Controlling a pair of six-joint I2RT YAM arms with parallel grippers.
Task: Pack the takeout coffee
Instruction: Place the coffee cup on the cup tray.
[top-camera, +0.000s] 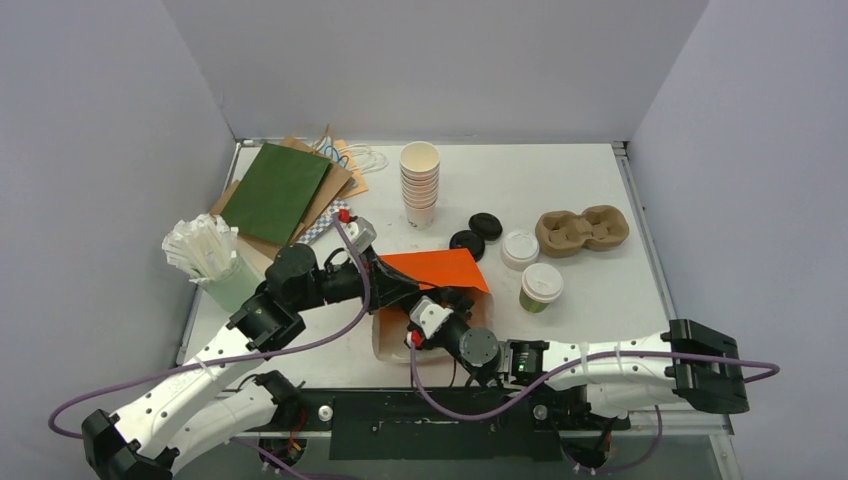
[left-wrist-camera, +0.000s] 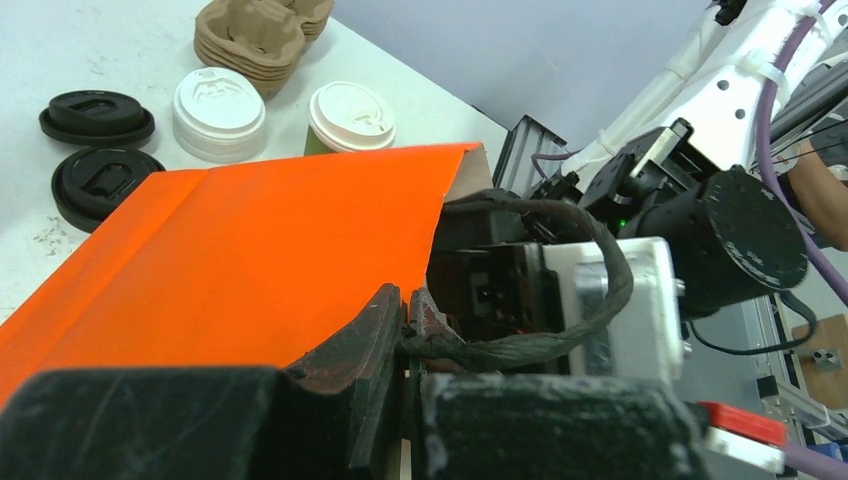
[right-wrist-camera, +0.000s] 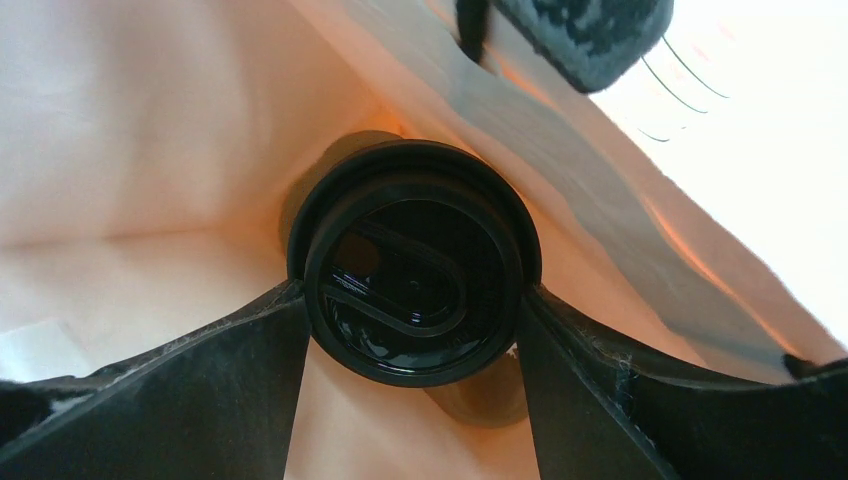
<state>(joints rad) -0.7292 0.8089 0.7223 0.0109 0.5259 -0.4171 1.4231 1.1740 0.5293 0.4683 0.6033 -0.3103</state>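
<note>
While left end effector (left-wrist-camera: 407, 305) pinches the smooth orange paper bag (left-wrist-camera: 250, 250), right end effector (right-wrist-camera: 410, 300) clasps a round black-lidded cup (right-wrist-camera: 412, 275).

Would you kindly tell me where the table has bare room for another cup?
Bare table runs along the far edge from the stack of white cups to the right edge, behind the pulp carriers. Another patch lies between the white-lidded cup and the right arm. Around the orange bag and loose lids it is crowded.
</note>
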